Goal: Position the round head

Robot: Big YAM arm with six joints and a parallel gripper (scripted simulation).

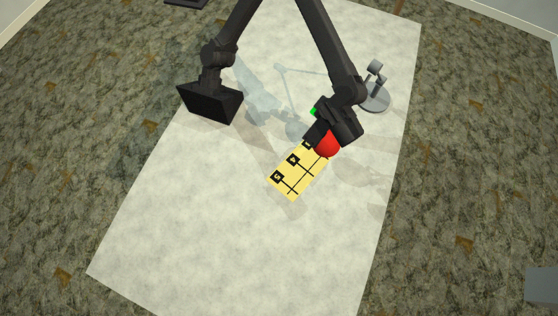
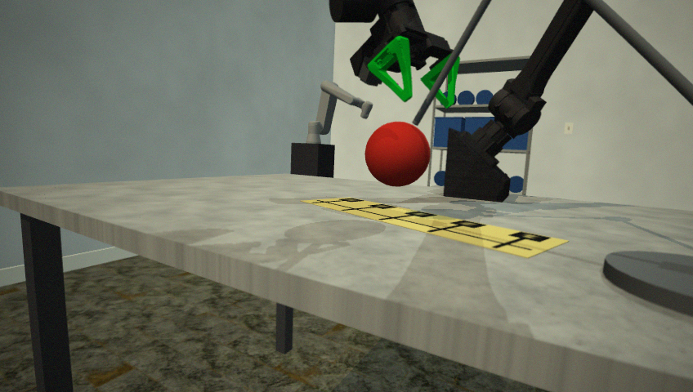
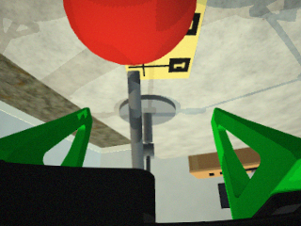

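Observation:
The lamp's round red head (image 2: 397, 153) hangs in the air over the yellow strip (image 2: 434, 225), clear of the bench. In the top view the head (image 1: 326, 145) hides the strip's near marks; only labels 4 (image 1: 293, 159) and 5 (image 1: 277, 176) show fully. The head sits roughly over the middle mark. The lamp's grey rod (image 2: 440, 75) rises from the head toward the upper right. The grey round foot (image 1: 374, 102) stands on the bench. My gripper (image 2: 412, 73) with green fingers is open and empty, just above the head, not touching it. In the wrist view the head (image 3: 128, 9) fills the top, ahead of the spread fingers.
My arm's black base (image 1: 209, 102) stands on the bench behind the strip. A second grey arm on a black box (image 2: 312, 158) and a shelf with blue items (image 2: 479, 128) stand beyond the bench. The bench's front edge (image 2: 292, 291) is near the exterior view.

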